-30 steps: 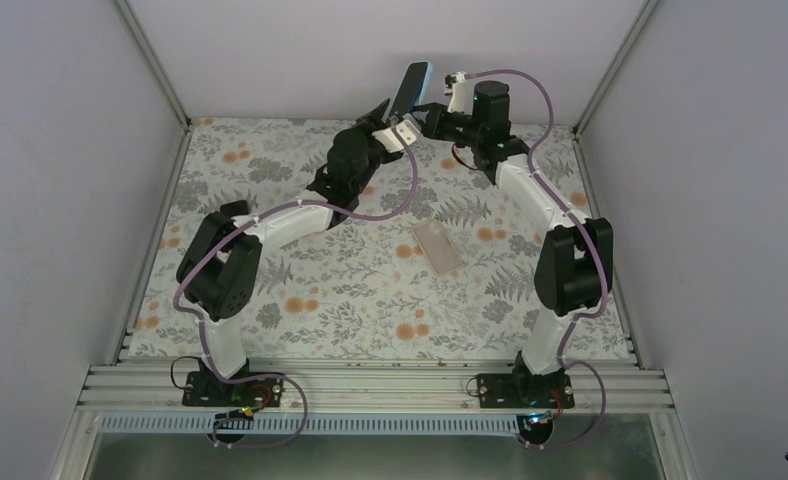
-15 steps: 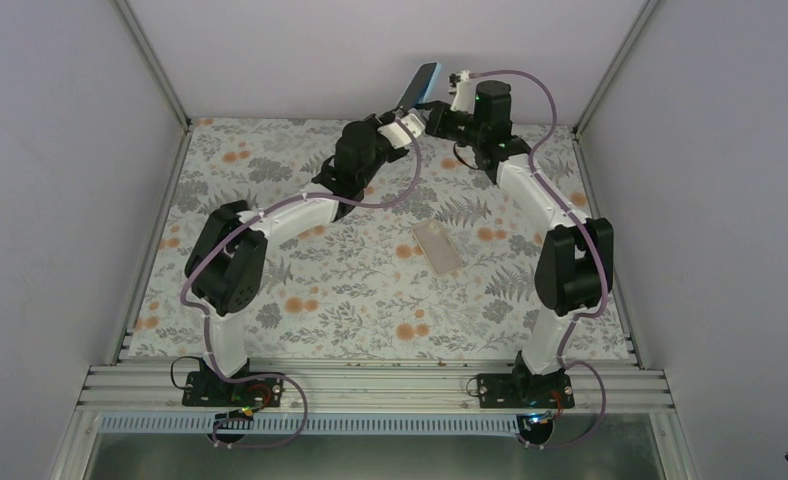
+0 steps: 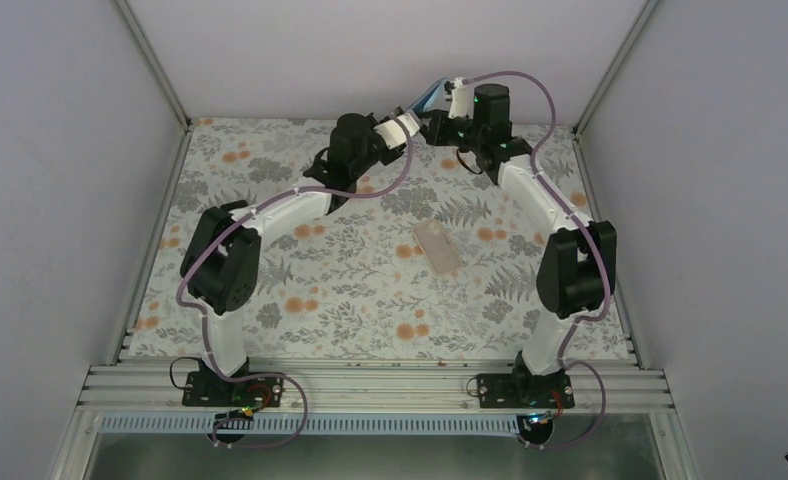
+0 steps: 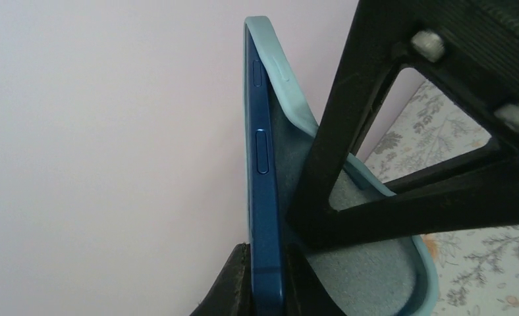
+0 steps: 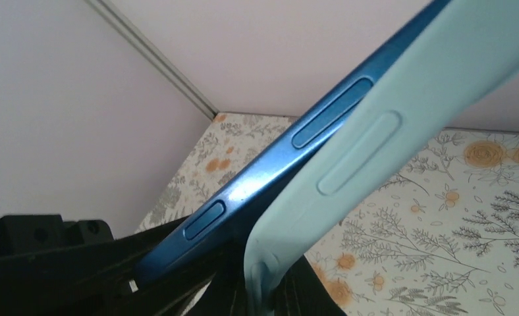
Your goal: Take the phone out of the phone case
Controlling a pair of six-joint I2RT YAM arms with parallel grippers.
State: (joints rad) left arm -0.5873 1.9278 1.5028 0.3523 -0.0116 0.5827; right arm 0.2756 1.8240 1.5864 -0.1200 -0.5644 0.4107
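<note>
- Surface and room: we see a floral-patterned table enclosed by pale walls (metal rails at the corners). A clear flat piece lies on it, just right of centre.
- Container and contents: the light-teal phone case gapes away from the blue phone along the button side. Both are held aloft over the table's far edge.
- Pose: the left arm reaches to the far edge, and the left gripper is clamped on the phone's lower end. The right arm meets it there, and the right gripper pinches the phone case's rim.
</note>
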